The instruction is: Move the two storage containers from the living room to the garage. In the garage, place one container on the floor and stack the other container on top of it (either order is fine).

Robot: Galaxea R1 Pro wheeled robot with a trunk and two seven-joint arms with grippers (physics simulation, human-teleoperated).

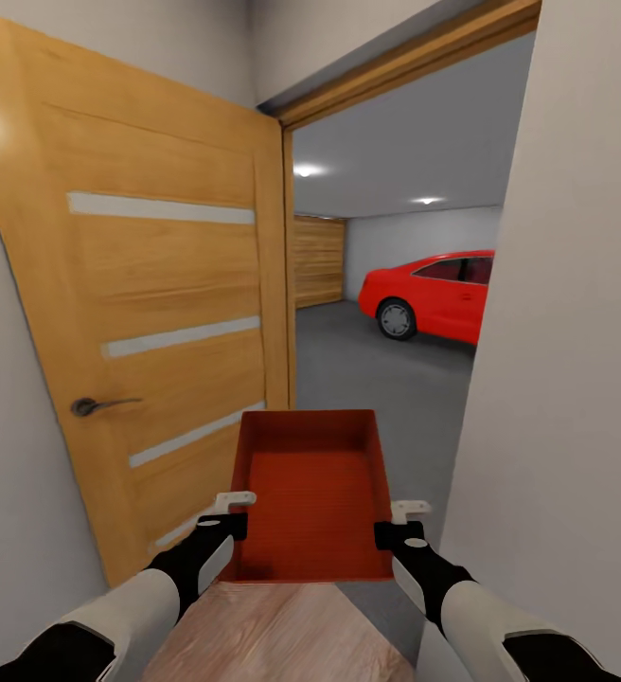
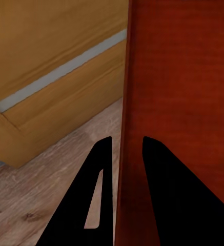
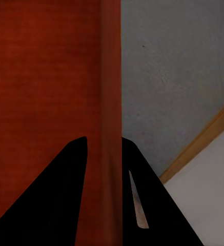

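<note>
Head view, near floor: light wood planks (image 1: 273, 635) under the arms, ending at the doorway threshold.
Left gripper: (image 1: 225, 519) pinched on the container's left wall at the near corner; in the left wrist view the fingers (image 2: 99, 205) sit one each side of that wall, closed onto it.
Right gripper: (image 1: 400, 530) same grip on the right wall near corner; right wrist view has fingers (image 3: 65, 200) straddling the wall, clamped.
Container: orange-red storage container (image 1: 312, 493) held between both grippers, off the floor, open top up, nothing visible inside.
Key relation: long axis runs straight ahead from the robot toward the doorway, both arms equally near, one per side wall.
Door: orange wooden door (image 1: 159, 303) swung open, just left of the container; left clearance looks tight.
Right wall: pale wall (image 1: 566, 379) close on the right side.
Garage floor: dark grey concrete floor (image 1: 377, 379) straight ahead past the container's far end.
Far: red car (image 1: 434, 294) parked well beyond.
Judgement: carry phase, drop spot lies directly forward.
</note>
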